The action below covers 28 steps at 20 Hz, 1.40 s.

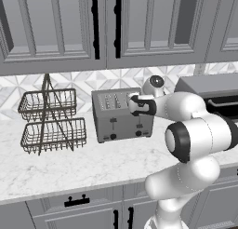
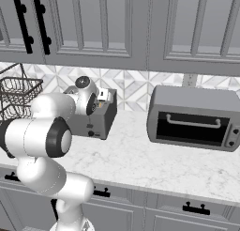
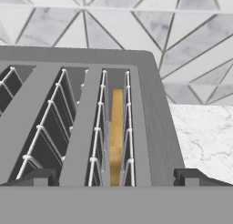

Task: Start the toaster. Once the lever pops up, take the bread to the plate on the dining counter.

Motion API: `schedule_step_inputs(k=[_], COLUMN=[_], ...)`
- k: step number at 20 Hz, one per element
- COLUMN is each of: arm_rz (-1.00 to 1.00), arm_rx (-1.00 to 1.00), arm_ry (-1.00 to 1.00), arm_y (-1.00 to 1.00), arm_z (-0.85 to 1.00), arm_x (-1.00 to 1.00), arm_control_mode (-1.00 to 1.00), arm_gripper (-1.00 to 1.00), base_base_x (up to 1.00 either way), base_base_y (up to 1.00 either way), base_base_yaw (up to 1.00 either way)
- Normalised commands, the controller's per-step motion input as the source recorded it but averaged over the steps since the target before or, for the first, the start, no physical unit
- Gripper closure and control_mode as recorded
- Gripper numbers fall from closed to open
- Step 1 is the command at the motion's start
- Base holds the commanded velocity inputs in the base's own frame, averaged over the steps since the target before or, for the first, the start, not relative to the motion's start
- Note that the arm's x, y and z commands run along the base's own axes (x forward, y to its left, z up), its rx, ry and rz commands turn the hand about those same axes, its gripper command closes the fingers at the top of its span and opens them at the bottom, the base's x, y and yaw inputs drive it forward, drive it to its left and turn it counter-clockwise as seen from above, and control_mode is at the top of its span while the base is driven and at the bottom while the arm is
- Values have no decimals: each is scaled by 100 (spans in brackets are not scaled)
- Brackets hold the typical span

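Basket rack (image 1: 51, 121) at far left, toaster (image 1: 122, 115) mid-counter, oven (image 2: 194, 117) right. Bread (image 3: 116, 136) sunk in toaster's rightmost slot. Gripper (image 3: 116, 176) hovering above that slot, tips spread wide, empty. Best: straddle slice squarely, descend between wire guides, avoid scraping, close only once well down.

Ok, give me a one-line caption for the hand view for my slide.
Open tool poised above the toaster, the bread standing on edge in the slot nearest the toaster's side.
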Motion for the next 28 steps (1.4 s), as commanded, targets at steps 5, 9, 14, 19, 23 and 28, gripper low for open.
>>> schedule_step_inputs(k=[5, 9, 14, 19, 23, 28], arm_rz=[0, 0, 0, 0, 0, 0], arm_rx=[0, 0, 0, 0, 0, 0], arm_ry=[0, 0, 0, 0, 0, 0], arm_y=[0, 0, 0, 0, 0, 0], arm_z=[0, 0, 0, 0, 0, 0], arm_x=[0, 0, 0, 0, 0, 0], arm_control_mode=[-100, -100, -100, -100, -100, -100], arm_gripper=[-100, -100, -100, -100, -100, -100], base_base_x=[0, 0, 0, 0, 0, 0], base_base_y=[0, 0, 0, 0, 0, 0], base_base_yaw=[0, 0, 0, 0, 0, 0])
